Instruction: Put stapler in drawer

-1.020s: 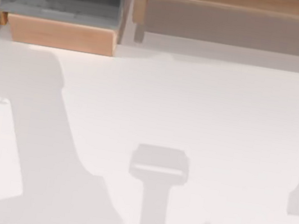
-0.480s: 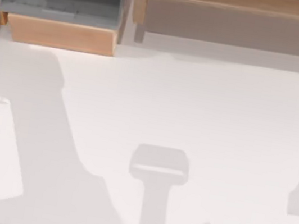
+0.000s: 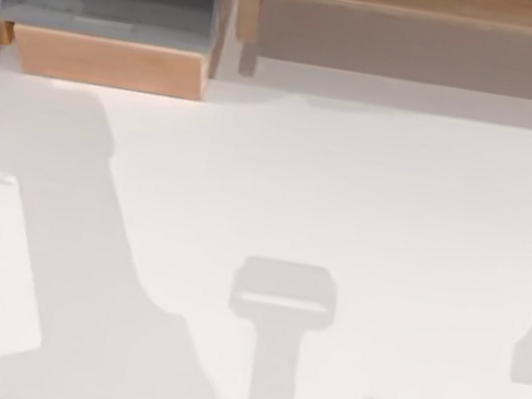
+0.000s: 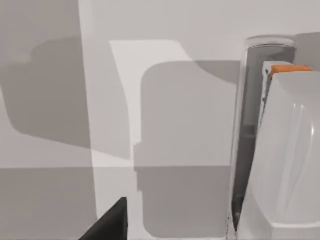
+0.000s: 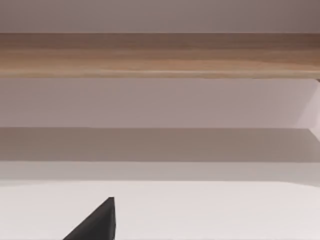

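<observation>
- Stapler (image 3: 102,23): a pale slim bar lying flat on the grey floor of the open drawer (image 3: 111,62), just behind the wooden front panel. Over the last second it has barely shifted; it sits a touch nearer the panel than before.
- Drawer: pulled out as before, and its front panel has not moved.
- Shadows on the surface (image 3: 393,230): the broad left-arm shadow (image 3: 84,262) points toward the drawer and keeps its outline across the second. From that I judge the left arm has stopped moving.
- Left end effector (image 4: 112,222): it hangs above the bare surface, with a white glossy body with an orange tip (image 4: 290,165) near it. I cannot tell what that body is. I also cannot tell whether the end effector is apart or together, and nothing is seen held in it. The stapler lies well apart from it.
- Right end effector (image 5: 97,222): parked, facing the long wooden ledge (image 5: 160,55) well ahead of it. Its state cannot be told either.
- Meaning: the stapler looks settled inside, so I judge the placing done.
</observation>
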`<state>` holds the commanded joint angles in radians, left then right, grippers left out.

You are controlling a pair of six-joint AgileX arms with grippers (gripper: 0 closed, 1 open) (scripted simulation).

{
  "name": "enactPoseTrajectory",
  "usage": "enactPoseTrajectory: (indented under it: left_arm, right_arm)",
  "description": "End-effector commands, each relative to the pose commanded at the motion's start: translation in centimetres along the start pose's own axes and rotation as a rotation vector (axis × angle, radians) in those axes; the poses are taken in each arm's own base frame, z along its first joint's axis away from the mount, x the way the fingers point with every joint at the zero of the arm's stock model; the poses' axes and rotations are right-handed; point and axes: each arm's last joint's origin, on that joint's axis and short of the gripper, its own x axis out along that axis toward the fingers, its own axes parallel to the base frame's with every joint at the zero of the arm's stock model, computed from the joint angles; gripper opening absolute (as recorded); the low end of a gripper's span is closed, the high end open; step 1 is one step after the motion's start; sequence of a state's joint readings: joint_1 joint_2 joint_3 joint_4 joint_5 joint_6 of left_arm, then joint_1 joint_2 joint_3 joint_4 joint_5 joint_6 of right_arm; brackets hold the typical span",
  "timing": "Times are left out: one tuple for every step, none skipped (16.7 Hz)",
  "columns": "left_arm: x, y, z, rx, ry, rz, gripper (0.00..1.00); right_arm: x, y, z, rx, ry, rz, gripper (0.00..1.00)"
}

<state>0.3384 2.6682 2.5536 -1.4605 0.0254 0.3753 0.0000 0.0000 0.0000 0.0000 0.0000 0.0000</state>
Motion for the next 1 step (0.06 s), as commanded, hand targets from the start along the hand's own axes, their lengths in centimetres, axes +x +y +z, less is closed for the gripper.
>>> enactPoseTrajectory:
  left_arm:
    - [0.00, 0.00, 0.00, 0.000, 0.000, 0.000, 1.00]
  right_arm:
    - [0.00, 0.00, 0.00, 0.000, 0.000, 0.000, 1.00]
